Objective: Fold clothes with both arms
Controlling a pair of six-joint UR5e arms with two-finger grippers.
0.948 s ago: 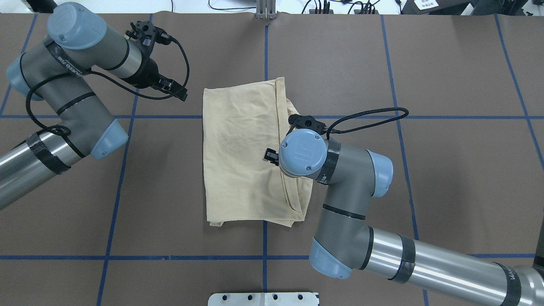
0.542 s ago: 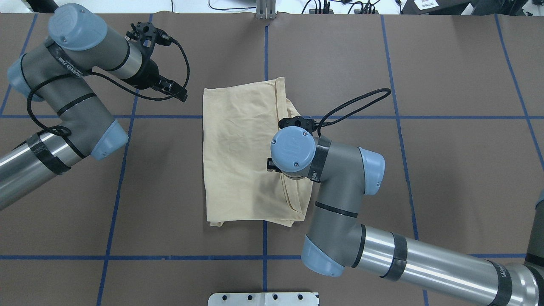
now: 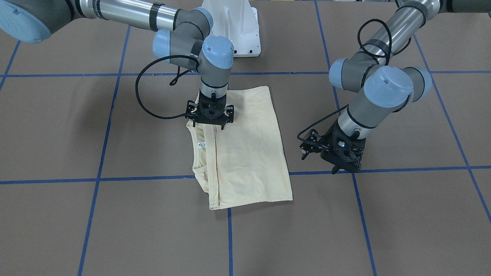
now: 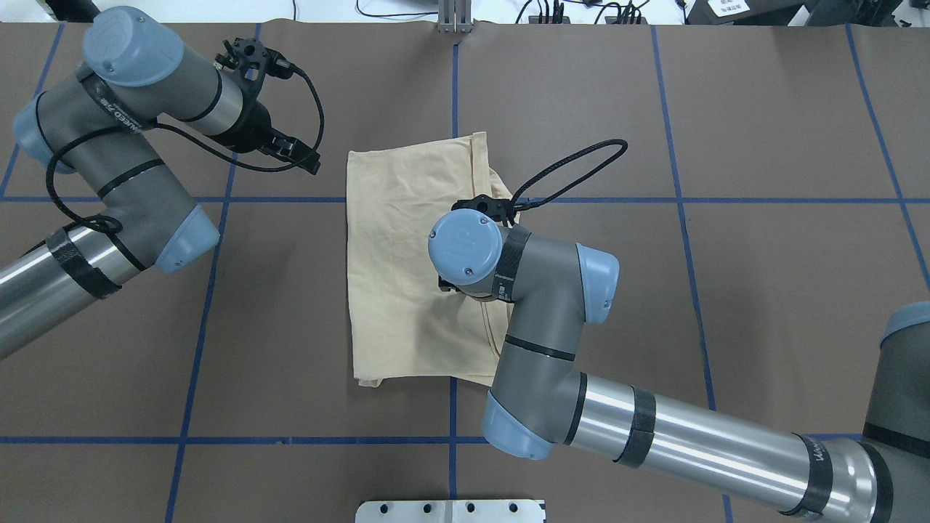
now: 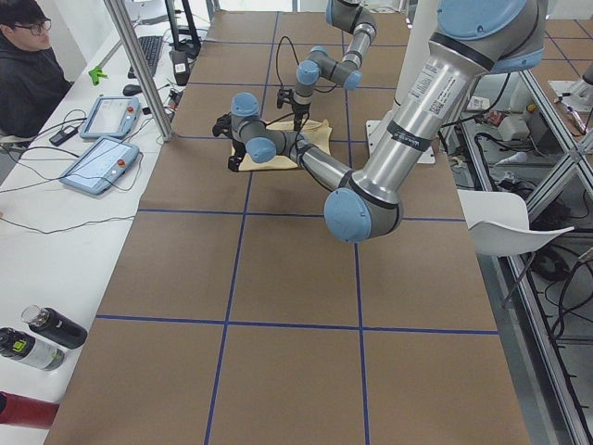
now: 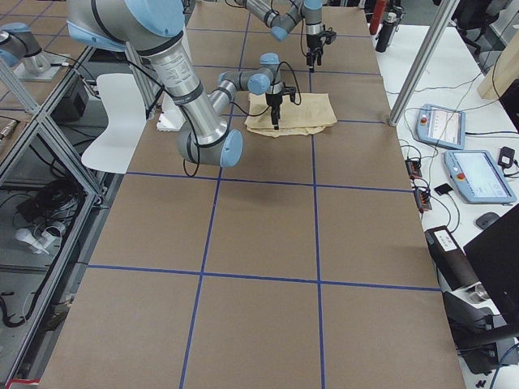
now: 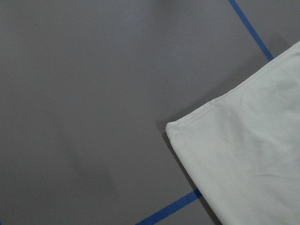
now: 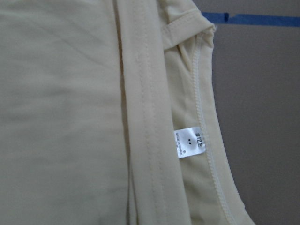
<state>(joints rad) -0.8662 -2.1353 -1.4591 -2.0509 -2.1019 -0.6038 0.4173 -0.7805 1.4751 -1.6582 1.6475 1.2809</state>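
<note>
Shirt: one pale cream-yellow shirt [image 4: 407,254] lies folded into a tall rectangle in the middle of the table [image 4: 726,290], flat, crossing a blue tape line [image 4: 254,199].
Shirt detail: the collar side is on the robot's right. A small white neck label [image 3: 201,145] shows there, beside a long folded seam.
Right arm: it reaches from the robot's right over the shirt, wrist pointing straight down.
Right gripper [image 3: 209,124]: it sits low over the collar-side edge of the shirt, at the end nearer the robot. Its two fingers are spread apart and hold nothing. Whether the tips touch the cloth cannot be told.
Left arm: it bends in from the robot's left and stays off the shirt.
Left gripper [image 3: 345,170]: it hangs over bare table, near the shirt's far corner on the robot's left but apart from it. Its fingers look parted and empty.
Surroundings: a white pedestal base [image 3: 238,30] stands at the robot's edge. A person [image 5: 28,74] sits at a side bench.
</note>
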